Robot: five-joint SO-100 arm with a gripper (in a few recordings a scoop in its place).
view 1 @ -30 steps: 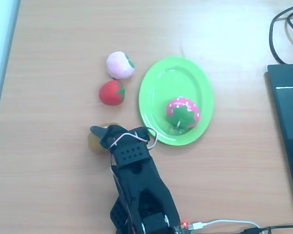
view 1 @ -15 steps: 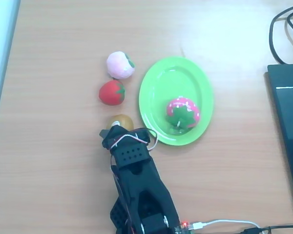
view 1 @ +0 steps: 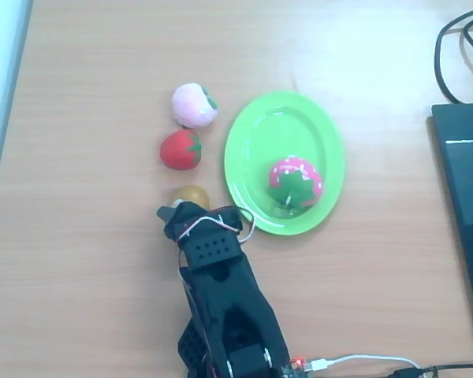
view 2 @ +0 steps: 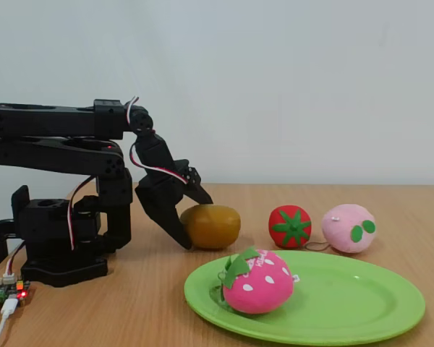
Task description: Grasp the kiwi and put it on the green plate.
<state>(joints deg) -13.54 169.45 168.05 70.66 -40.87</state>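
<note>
The brown-olive kiwi (view 1: 191, 194) lies just left of the green plate (view 1: 256, 126), below the red fruit. In the fixed view the kiwi (view 2: 213, 225) sits at table level, with my black gripper (view 2: 197, 223) open around its left end: one finger over the top, the other low at its front. From overhead, the gripper (view 1: 185, 208) covers the kiwi's near part. The lime-green oval plate (view 2: 362, 303) lies in the foreground of the fixed view.
A pink strawberry toy (view 1: 295, 183) rests on the plate. A red tomato-like fruit (view 1: 180, 150) and a pale pink peach (view 1: 194, 105) sit left of the plate. A black flat device (view 1: 465, 205) and cables (view 1: 457, 47) occupy the right edge.
The kiwi went from the gripper's left side to just ahead of it, nearer the red fruit. The open left finger has drawn in against the kiwi.
</note>
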